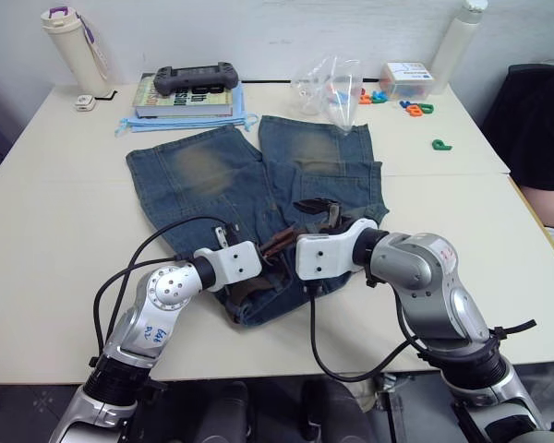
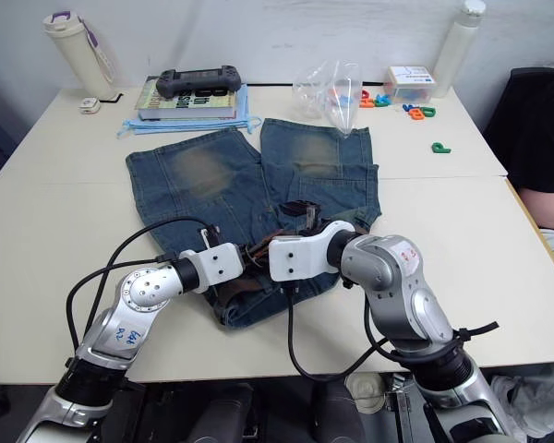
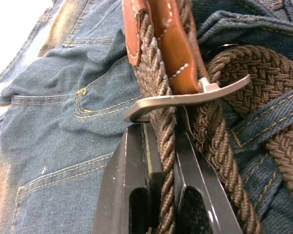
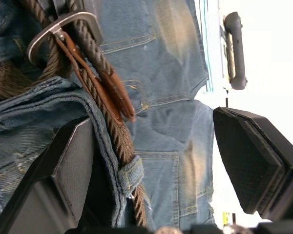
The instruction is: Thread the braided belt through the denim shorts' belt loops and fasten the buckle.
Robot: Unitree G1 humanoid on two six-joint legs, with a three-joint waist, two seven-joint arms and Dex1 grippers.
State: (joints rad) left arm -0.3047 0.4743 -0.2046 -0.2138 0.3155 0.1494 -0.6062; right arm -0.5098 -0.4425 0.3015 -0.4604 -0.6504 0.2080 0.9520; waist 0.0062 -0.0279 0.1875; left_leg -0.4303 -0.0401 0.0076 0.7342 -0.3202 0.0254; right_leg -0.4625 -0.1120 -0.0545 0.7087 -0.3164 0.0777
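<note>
The blue denim shorts point(image 1: 258, 194) with faded yellowish-brown patches lie spread on the pale desk point(image 1: 65, 212), legs pointing away from the robot and the waistband nearest it. The dark brown braided belt point(image 3: 161, 141) with tan leather ends sits bunched at the waistband, and both arms meet over it there.

The left end effector point(image 3: 161, 161) is clamped narrow on the woven strap, its two black fingers point(image 3: 132, 185) pressing the braid from either side just below the dull metal frame buckle point(image 3: 185, 100). The strap already runs through the buckle frame, with the tan leather tab lying over it. More coils of belt lie beside it across folds of denim.

The right end effector point(image 4: 156, 161) stands wide and holds nothing. One black finger point(image 4: 73, 165) rests against a raised fold of the waistband, where a short blue denim belt loop point(image 4: 129, 178) has the braid passing under it; the other finger is well apart over the shorts' leg.

The work in hand looks like the fastening stage: the belt appears at least partly threaded, and the strap is being fed through the buckle. How many loops are filled I cannot tell. The next move probably calls for the right end effector to steady the buckle or waistband while the left draws the strap through, keeping the braid flat so the prong can seat in the weave without the denim bunching.
</note>
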